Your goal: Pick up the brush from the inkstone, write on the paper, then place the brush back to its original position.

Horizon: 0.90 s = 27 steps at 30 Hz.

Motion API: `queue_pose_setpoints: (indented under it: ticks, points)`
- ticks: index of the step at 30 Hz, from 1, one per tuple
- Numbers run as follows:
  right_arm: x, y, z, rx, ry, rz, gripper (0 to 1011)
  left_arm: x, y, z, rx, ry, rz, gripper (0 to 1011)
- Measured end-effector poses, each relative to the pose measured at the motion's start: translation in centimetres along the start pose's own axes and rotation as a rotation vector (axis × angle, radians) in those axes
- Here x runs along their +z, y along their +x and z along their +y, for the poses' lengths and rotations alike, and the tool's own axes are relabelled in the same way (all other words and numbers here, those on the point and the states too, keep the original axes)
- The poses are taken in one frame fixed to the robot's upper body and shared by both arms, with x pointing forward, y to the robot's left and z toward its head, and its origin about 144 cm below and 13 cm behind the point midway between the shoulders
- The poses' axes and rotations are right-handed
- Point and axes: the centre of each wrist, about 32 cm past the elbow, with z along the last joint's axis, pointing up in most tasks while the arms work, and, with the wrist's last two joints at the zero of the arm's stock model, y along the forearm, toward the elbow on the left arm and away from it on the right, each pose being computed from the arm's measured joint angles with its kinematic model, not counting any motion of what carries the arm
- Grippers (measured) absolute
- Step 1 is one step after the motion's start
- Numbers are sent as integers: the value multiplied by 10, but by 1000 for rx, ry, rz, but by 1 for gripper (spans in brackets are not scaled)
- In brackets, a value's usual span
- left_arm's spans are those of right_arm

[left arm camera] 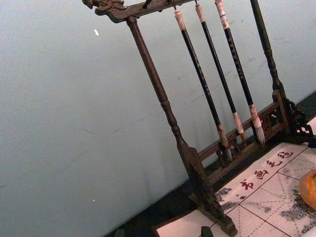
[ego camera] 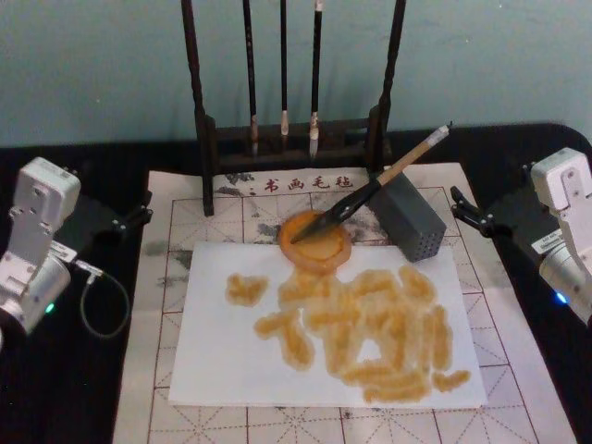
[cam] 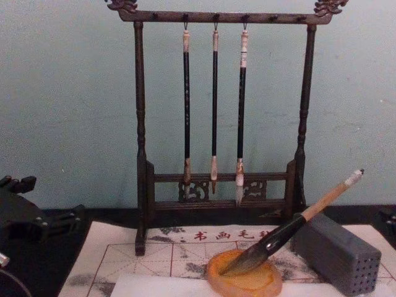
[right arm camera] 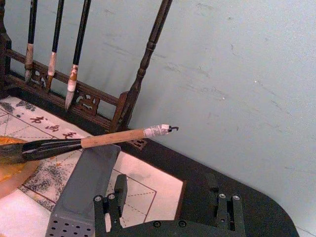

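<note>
The brush's [ego camera: 370,190] dark tip is hard to make out inside the inkstone [ego camera: 314,260], and its handle is leaning on the grey block [ego camera: 412,222]. The paper [ego camera: 222,351] is lying just in front. The right gripper [right arm camera: 168,200] is sitting wide open by the counter's [ego camera: 65,393] right edge, apart from the brush. The left gripper [ego camera: 132,219], also spread, is sitting at the left edge.

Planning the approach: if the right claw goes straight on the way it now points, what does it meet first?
Probably the upper end of the brush's handle, just ahead of the open right claw; the tan-handled brush rests across the grey perforated rectangular block. Depth is unclear.
</note>
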Motion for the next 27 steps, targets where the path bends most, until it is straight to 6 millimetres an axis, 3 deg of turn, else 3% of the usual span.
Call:
queue_pose_setpoints:
  ticks: [27]
  points:
    - [0,0,0,0,0,0,1002,0,0,0,0,0,0,1001]
